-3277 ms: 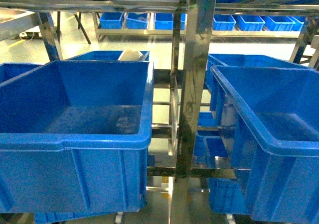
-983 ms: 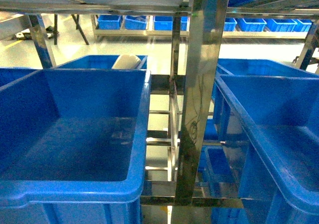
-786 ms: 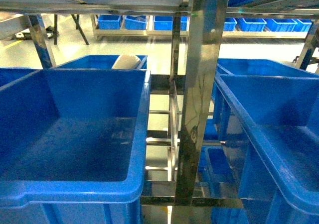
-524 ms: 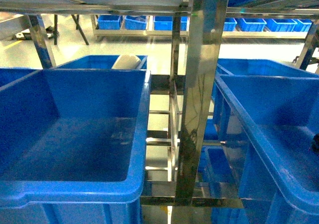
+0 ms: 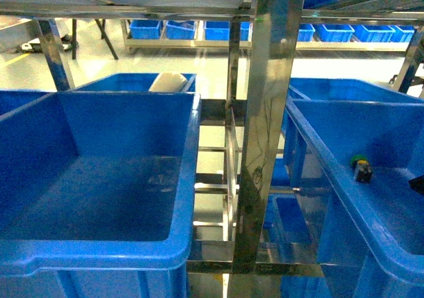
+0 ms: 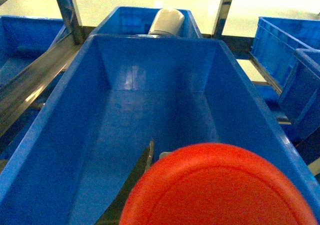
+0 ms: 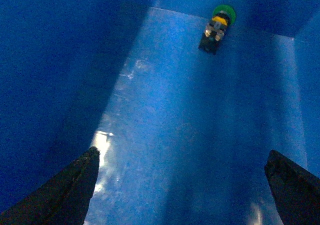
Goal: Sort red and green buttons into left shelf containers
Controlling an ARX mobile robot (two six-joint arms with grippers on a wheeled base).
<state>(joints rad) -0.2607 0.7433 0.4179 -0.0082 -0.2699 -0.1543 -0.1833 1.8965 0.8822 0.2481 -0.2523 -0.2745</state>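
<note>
The red button's cap [image 6: 220, 187] fills the bottom of the left wrist view, with my left gripper [image 6: 200, 195] shut on it; only one dark finger [image 6: 143, 171] shows beside the cap. It hangs over the large blue left container [image 6: 75, 130], which I also find in the head view [image 5: 189, 179]. The green button [image 7: 217, 28] lies on its side on the floor of the right blue container [image 7: 65, 60], near the far wall. My right gripper [image 7: 192, 185] stands open above that floor, well short of the button. In the head view the green button [image 5: 361, 168] lies inside the right container [image 5: 311, 159].
A steel shelf post [image 5: 265, 126] stands between the two big bins. Behind the left bin sits another blue bin holding a white cylinder [image 5: 167, 81] [image 6: 167, 21]. Small blue bins [image 5: 218, 28] line a far shelf. More blue bins [image 6: 287, 50] stand to the right.
The green button has appeared on the right container's floor, apart from the open right gripper. A dark tip of that gripper shows at the head view's right edge. The camera came closer since 3.3 s ago.
</note>
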